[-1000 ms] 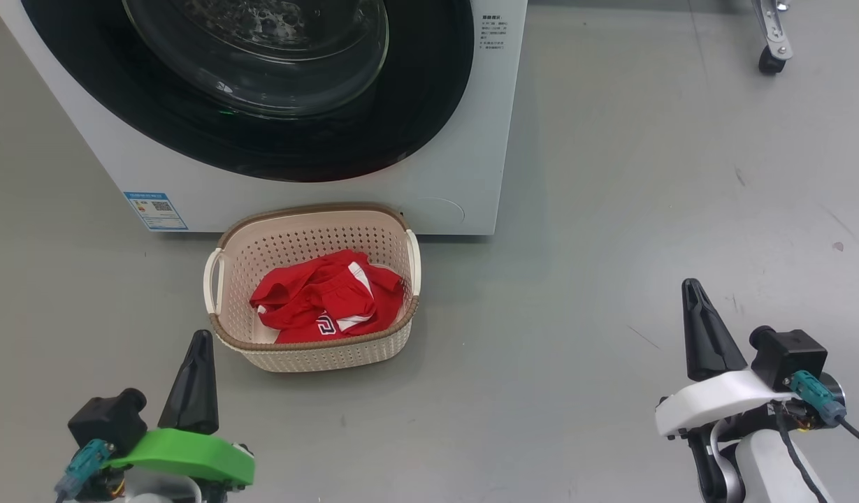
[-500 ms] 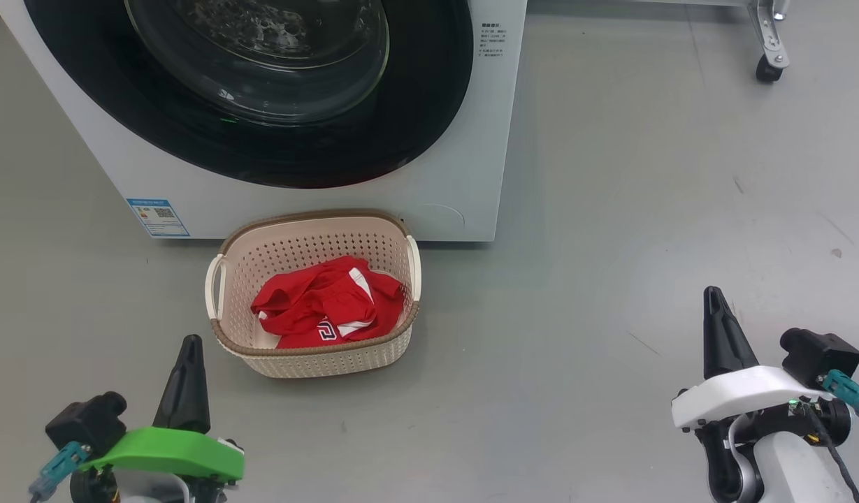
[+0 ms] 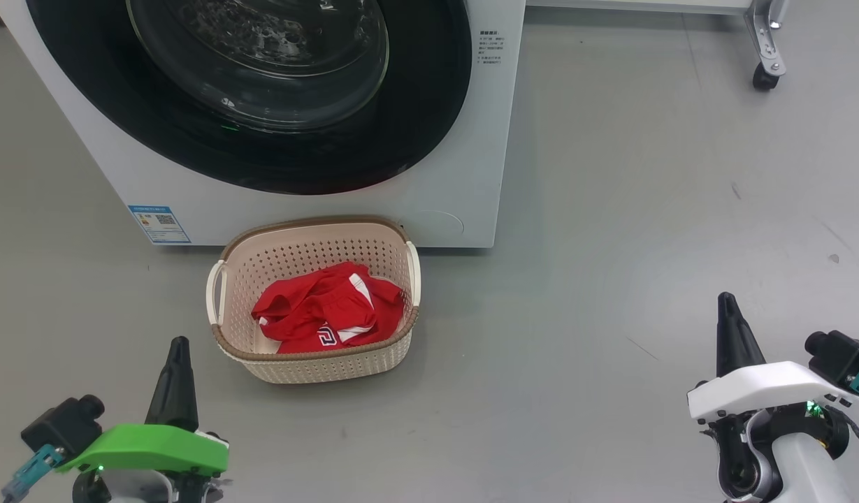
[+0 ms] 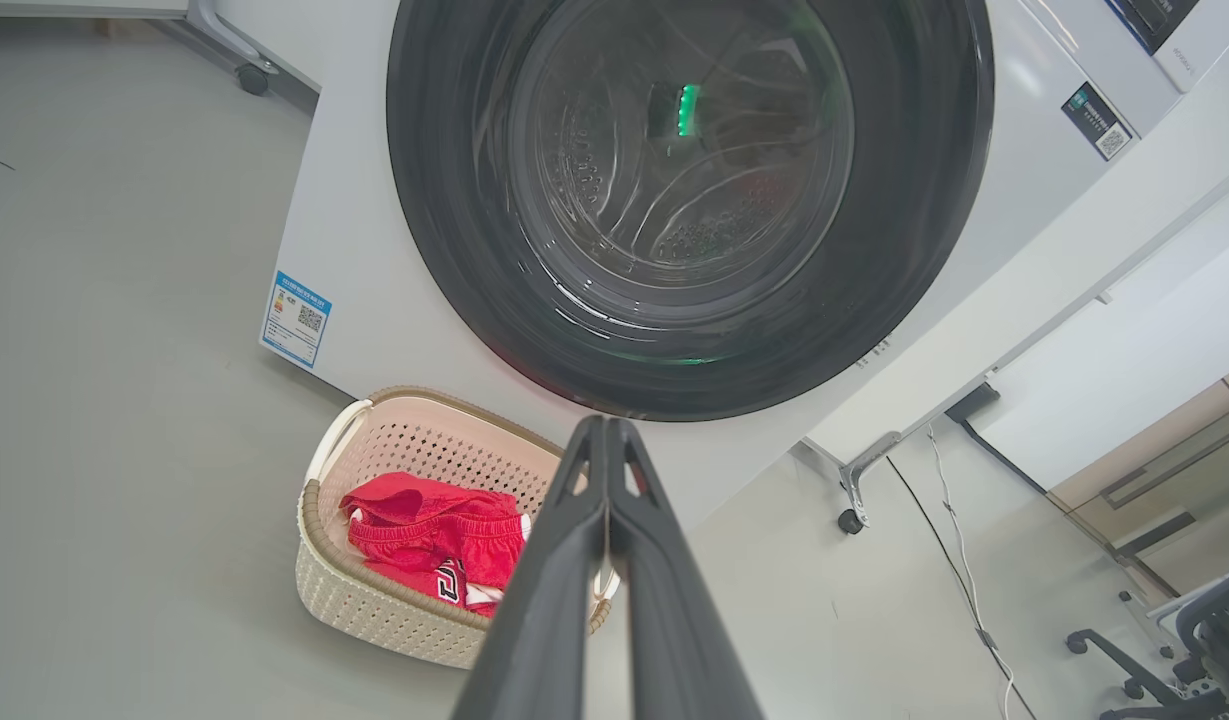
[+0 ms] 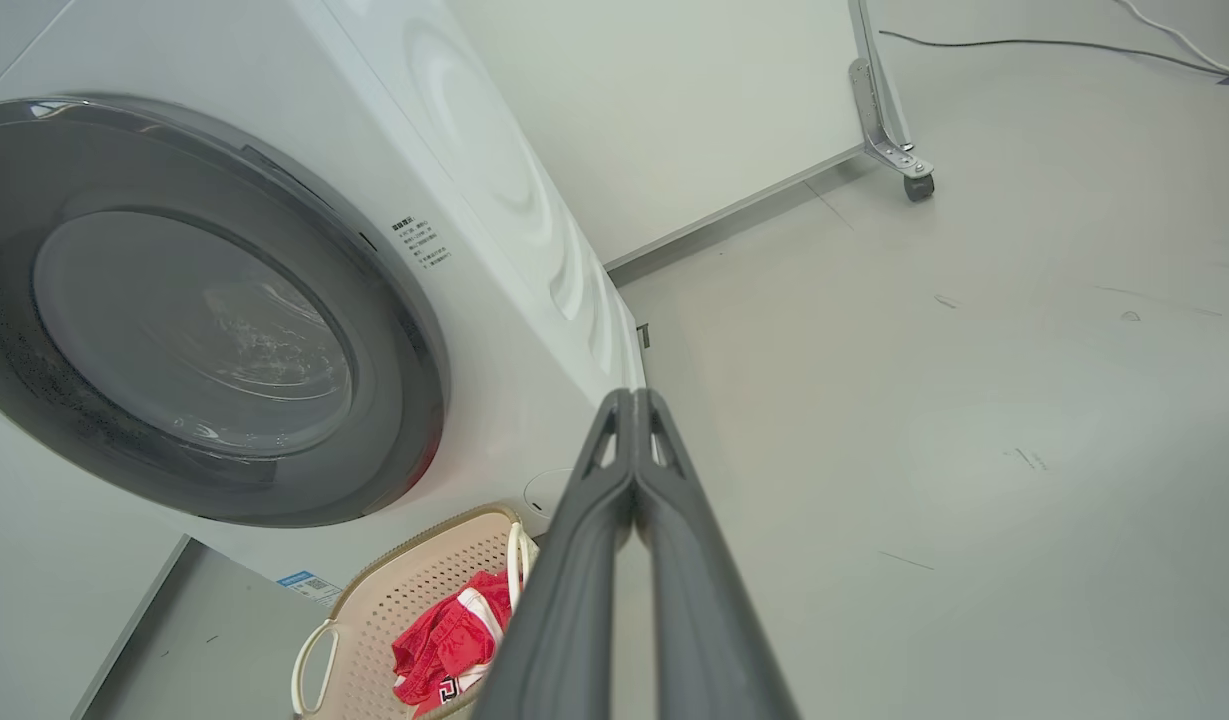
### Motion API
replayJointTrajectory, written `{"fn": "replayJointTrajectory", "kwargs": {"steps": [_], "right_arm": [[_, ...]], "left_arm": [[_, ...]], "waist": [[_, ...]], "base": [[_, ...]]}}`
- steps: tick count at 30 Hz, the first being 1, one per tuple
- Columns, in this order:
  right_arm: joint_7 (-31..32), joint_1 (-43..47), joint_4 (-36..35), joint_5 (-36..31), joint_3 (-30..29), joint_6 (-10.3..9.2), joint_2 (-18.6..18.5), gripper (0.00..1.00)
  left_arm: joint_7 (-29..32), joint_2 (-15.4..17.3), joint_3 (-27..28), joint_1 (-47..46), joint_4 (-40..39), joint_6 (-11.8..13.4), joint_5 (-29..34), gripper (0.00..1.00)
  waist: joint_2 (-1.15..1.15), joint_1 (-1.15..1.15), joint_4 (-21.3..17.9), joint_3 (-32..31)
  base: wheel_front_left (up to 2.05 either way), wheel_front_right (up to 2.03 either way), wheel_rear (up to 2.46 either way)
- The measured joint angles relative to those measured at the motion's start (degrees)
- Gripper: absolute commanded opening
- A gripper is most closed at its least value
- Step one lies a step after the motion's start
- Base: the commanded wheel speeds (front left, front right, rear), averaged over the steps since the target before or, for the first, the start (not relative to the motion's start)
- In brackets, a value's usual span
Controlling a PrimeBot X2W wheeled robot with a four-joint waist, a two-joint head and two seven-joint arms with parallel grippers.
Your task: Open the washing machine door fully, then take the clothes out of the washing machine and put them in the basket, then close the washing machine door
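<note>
The white washing machine (image 3: pixel 464 195) stands ahead with its black-rimmed round door (image 3: pixel 415 126) shut flat against the front; the door (image 4: pixel 924 220) and its glass bowl also face the left wrist view, and the door (image 5: pixel 404 330) appears at a slant in the right wrist view. On the floor right in front sits the cream basket (image 3: pixel 331 363) holding the red clothes (image 3: pixel 324 311). My left gripper (image 3: pixel 177 344) is shut and empty, low at the left, just short of the basket. At the far right my right gripper (image 3: pixel 727 299) is shut and empty over bare floor.
Grey floor (image 3: pixel 611 244) stretches open to the right of the machine. A metal frame leg on a caster (image 3: pixel 763 77) stands at the back right. In the left wrist view a cable (image 4: pixel 959 570) runs along the floor and an office chair base (image 4: pixel 1164 660) sits at the far right.
The head view has shifted, so machine and basket sit slightly lower in frame. Both grippers have drawn back toward the bottom corners, away from the machine, staying shut.
</note>
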Motion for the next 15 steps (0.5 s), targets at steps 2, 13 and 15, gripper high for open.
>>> {"fn": "replayJointTrajectory", "kwargs": {"steps": [2, 13, 15], "right_arm": [[0.6, 0.0, 0.0, 1.6, -0.3, 0.01, 0.0, 0.0], [3.2, 0.0, 0.0, 10.1, -1.9, 0.02, 0.2, 0.0], [3.5, 0.0, 0.0, 11.8, -2.2, 0.03, 0.2, 0.0]], "left_arm": [[0.3, 0.0, 0.2, 0.0, 0.0, 0.0, -1.3, 0.0], [2.7, 0.0, 1.2, 0.0, -0.3, 0.0, -8.7, 0.0], [3.0, 0.0, 1.4, 0.0, -0.3, 0.0, -9.8, 0.0]], "waist": [[0.0, 0.0, 0.0, -0.1], [0.0, 0.0, -0.1, -0.8], [0.0, 0.0, -0.1, -0.9]], "base": [[0.0, 0.0, 0.0], [0.0, 0.0, 0.0], [0.0, 0.0, 0.0]]}}
